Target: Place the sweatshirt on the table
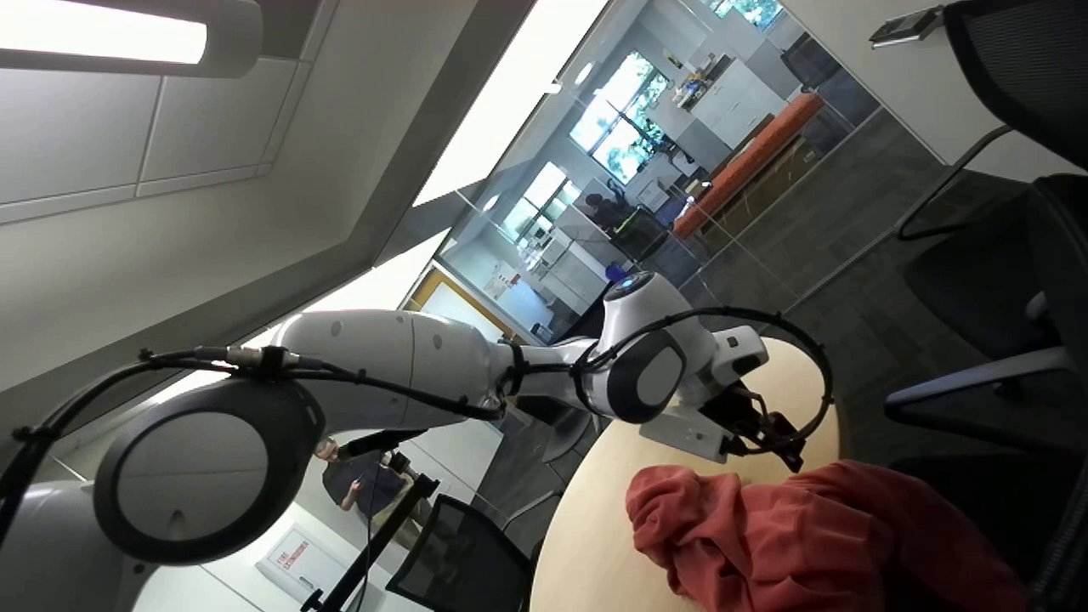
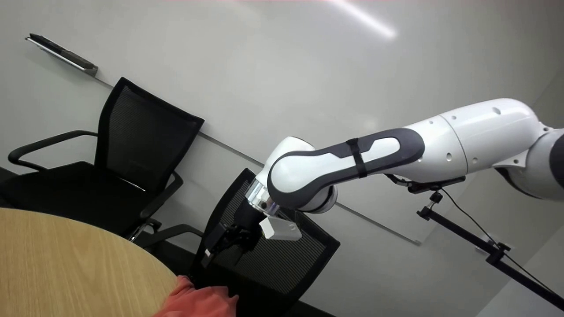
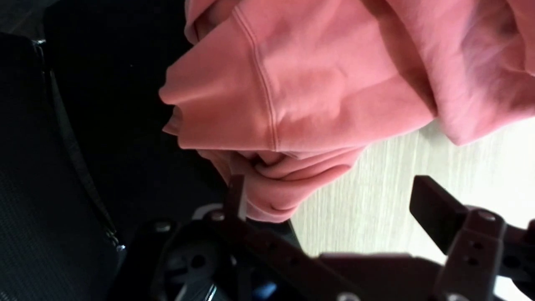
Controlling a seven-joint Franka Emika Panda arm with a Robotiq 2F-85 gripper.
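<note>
A red-pink sweatshirt (image 1: 782, 535) lies bunched on the round wooden table (image 1: 586, 535) in an exterior view. Part of it drapes past the table's edge. Only a corner of the sweatshirt (image 2: 198, 304) shows beside the table (image 2: 79, 264) in an exterior view. In the wrist view the sweatshirt (image 3: 309, 83) fills the upper middle, with a hem hanging over the dark chair side. My gripper (image 3: 334, 200) is open and empty, its fingers apart above the table's edge. One fingertip overlaps a fold in the picture; contact cannot be told. The gripper (image 1: 765, 446) is just above the sweatshirt's edge.
A black mesh chair (image 2: 273, 255) stands close behind the gripper at the table's edge. Another chair (image 2: 145, 136) stands further along the table. A chair (image 1: 459, 552) is near the table's far side, and a person (image 1: 365, 484) stands behind. A whiteboard covers the wall.
</note>
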